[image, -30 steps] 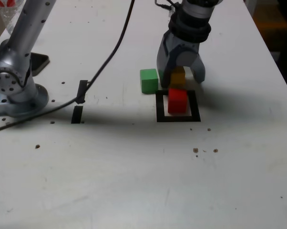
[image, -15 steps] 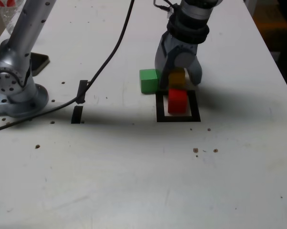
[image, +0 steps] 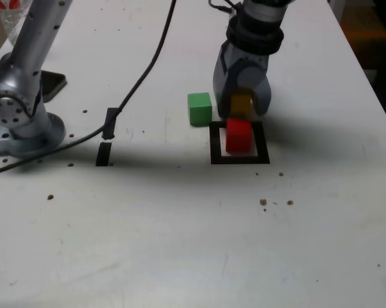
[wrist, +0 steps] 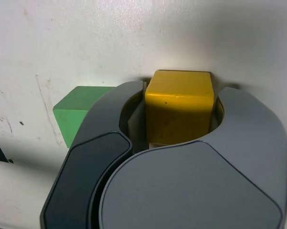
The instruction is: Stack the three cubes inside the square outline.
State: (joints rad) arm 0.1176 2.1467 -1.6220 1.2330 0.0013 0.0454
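On the white tabletop [image: 180, 244] we see the end effector [image: 242, 106] reaching down with its two grey jaws closed around the yellow cube [wrist: 179, 106], touching both its sides. The red cube [image: 238, 136] sits inside the square outline [image: 212, 142], just in front of the yellow one. The green cube [image: 200, 108] rests beside the outline, toward the exterior view's left.

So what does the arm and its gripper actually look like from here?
The gripper has two broad, rounded grey jaws with smooth shells; the wrist view shows a darker charcoal panel on one. Above it sits a black ribbed collar. The silver metal arm base has bolt holes, and a black cable trails across the table.
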